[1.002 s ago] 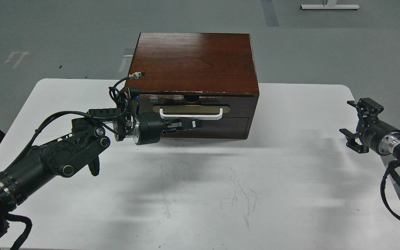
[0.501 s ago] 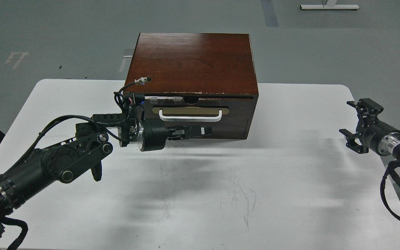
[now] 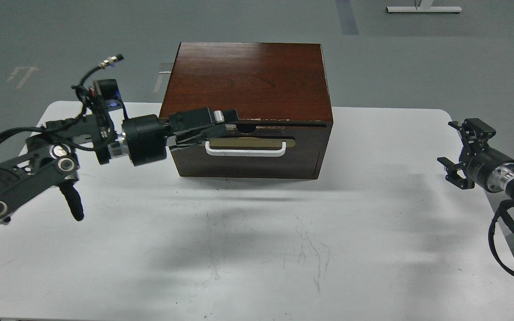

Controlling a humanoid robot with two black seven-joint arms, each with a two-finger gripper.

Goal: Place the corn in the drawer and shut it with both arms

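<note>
The narrowly parted fingers of the left black clawed gripper [image 3: 228, 121] are laid against the taped top edge of the dark brown drawer [image 3: 248, 147], just above the left end of its white bar handle [image 3: 246, 150], whose long axis runs left to right. The drawer is seen pushed into the reddish-brown wooden box [image 3: 248, 80]; the yellow corn is not visible and is judged to be inside. The left arm is stretched almost level from the left, while the right black gripper [image 3: 460, 151], spread wide and empty, is held well apart at the edge of the white table [image 3: 257, 249].

A scuffed white table [image 3: 257, 249] stands on a grey floor [image 3: 417, 58] with pale markings; a white stand base [image 3: 424, 8] sits far back.
</note>
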